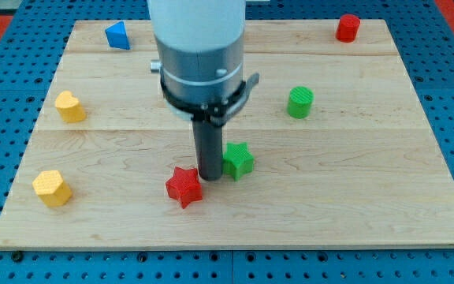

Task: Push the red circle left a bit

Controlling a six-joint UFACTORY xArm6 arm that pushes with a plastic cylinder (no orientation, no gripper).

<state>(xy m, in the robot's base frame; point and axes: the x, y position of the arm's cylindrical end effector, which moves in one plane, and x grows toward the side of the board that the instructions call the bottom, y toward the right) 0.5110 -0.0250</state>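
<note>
The red circle point(347, 28) stands near the desk's top right corner, close to the top edge, well apart from my tip point(210, 177). My tip sits low in the middle of the wooden desk point(353, 197), so the red circle lies far up and to the view's right of it, with the green circle point(299, 102) roughly between the two.

There are no fingers here to open or shut: the arm ends in a straight dark rod, and it holds nothing. My tip rests on the desk in the narrow gap between the red star point(184, 186) and the green star point(238, 160). The green star lies just beside it on the view's right and seems to touch the rod, though the rod's own bulk hides the exact point of contact. The red star lies just below and to the view's left of my tip, very near; I cannot tell whether it touches.

Along the desk's left edge sit two yellow blocks: one point(69, 106) about halfway up, and another, six-sided point(51, 188), near the bottom left corner. A blue triangle point(117, 35) lies by the top edge, towards the top left corner.
</note>
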